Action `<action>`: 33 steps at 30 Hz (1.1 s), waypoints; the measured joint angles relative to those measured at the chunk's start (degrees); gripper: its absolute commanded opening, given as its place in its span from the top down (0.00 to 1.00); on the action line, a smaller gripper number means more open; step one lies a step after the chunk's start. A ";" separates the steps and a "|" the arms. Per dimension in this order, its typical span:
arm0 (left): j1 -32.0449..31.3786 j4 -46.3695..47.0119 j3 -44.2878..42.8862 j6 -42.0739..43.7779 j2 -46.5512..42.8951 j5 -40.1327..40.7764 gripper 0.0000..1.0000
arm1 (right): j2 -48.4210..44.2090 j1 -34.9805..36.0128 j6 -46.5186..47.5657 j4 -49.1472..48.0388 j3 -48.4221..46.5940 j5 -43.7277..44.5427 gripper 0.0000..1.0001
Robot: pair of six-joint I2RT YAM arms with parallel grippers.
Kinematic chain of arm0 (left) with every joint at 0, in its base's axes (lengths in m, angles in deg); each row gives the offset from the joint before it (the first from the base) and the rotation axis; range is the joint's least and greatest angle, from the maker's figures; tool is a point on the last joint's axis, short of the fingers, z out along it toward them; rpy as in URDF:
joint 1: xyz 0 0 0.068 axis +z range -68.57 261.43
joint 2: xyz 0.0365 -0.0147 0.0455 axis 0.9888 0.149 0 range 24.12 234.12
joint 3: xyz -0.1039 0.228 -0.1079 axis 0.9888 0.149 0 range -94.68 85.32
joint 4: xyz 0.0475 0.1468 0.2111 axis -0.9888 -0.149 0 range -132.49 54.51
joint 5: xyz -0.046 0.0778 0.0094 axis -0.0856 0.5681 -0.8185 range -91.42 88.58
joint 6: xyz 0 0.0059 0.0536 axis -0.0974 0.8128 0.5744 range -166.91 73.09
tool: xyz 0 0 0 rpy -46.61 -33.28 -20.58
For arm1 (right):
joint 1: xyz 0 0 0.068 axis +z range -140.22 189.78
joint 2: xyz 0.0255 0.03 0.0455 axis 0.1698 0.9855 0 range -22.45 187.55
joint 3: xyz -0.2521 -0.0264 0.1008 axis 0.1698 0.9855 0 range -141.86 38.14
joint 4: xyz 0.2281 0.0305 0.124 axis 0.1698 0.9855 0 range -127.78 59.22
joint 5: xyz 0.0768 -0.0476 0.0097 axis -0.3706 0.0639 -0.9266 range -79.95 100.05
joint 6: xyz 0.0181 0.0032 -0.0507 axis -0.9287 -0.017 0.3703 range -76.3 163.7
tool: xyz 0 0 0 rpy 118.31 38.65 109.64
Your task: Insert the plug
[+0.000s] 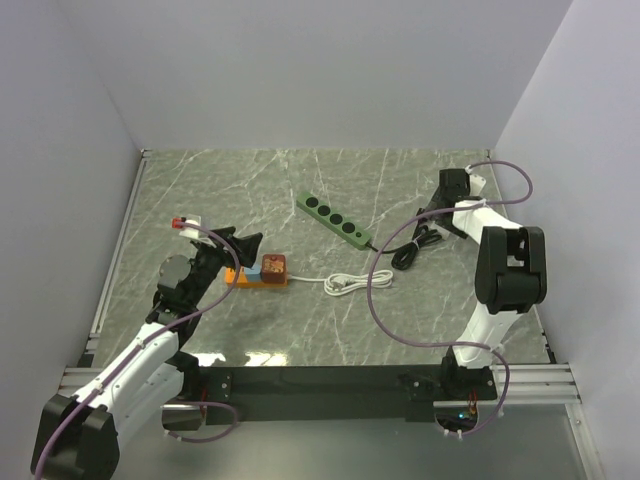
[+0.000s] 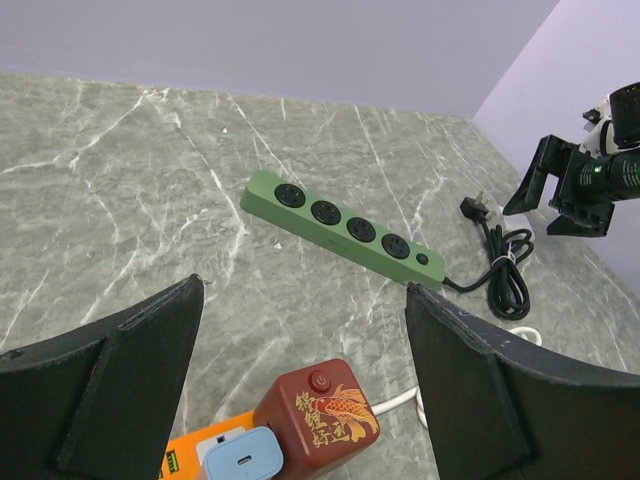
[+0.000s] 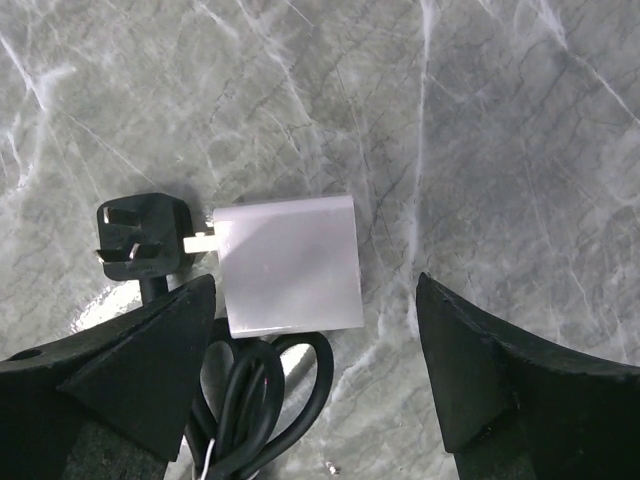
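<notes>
A white charger block lies flat on the marble, its two pins pointing at a black three-pin plug right beside it. The plug's black cord is coiled just below. My right gripper hovers over the block, open, its fingers wide on either side and touching nothing. A green power strip with several sockets lies at the table's middle. My left gripper is open above a dark red socket cube on an orange strip. It grips nothing.
A light blue charger sits plugged into the orange strip next to the red cube. A bundled white cable runs right from the cube. White walls enclose the table on three sides. Purple cables loop off both arms.
</notes>
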 measured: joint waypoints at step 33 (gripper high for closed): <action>-12.79 3.82 -5.44 2.60 10.45 -3.13 0.14 | -25.49 15.56 6.34 2.80 -2.03 -14.19 1.00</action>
